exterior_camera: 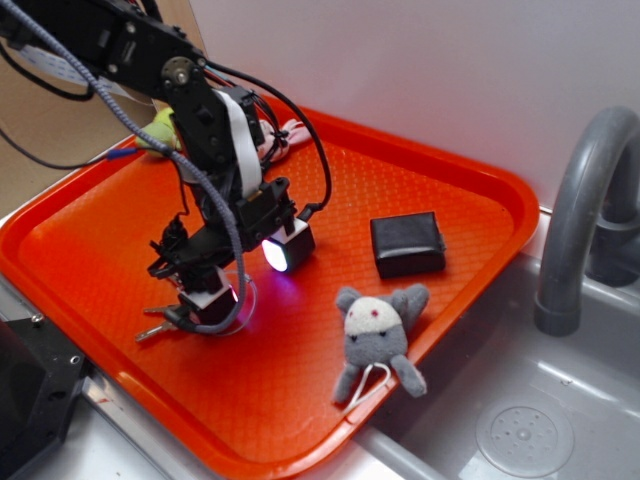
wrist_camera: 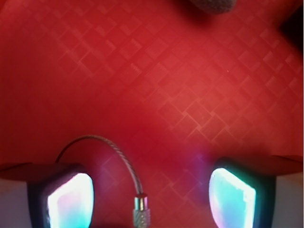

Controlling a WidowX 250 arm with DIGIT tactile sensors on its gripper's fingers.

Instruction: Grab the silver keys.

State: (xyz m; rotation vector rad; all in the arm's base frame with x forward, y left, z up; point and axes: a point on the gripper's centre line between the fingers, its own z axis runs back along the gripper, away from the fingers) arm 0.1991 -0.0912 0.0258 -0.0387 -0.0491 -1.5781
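Gripper (exterior_camera: 245,275): spread wide, grasping nothing, low over the tray (exterior_camera: 450,190).
Silver keys (exterior_camera: 160,322): on the tray at about 8 o'clock of the fingers; wire ring (wrist_camera: 111,154) loops between the pads (wrist_camera: 71,202).
Plush toy (exterior_camera: 378,335): tray's 4 o'clock edge.
Black block (exterior_camera: 407,244): at 12 o'clock of the toy.

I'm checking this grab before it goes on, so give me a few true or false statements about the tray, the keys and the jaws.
1. The silver keys lie on the orange tray. True.
2. The gripper has its jaws shut. False: they stand apart, the wire ring between them.
3. The plush toy sits in the sink. False: on the tray's edge.
4. A black box lies on the tray. True.
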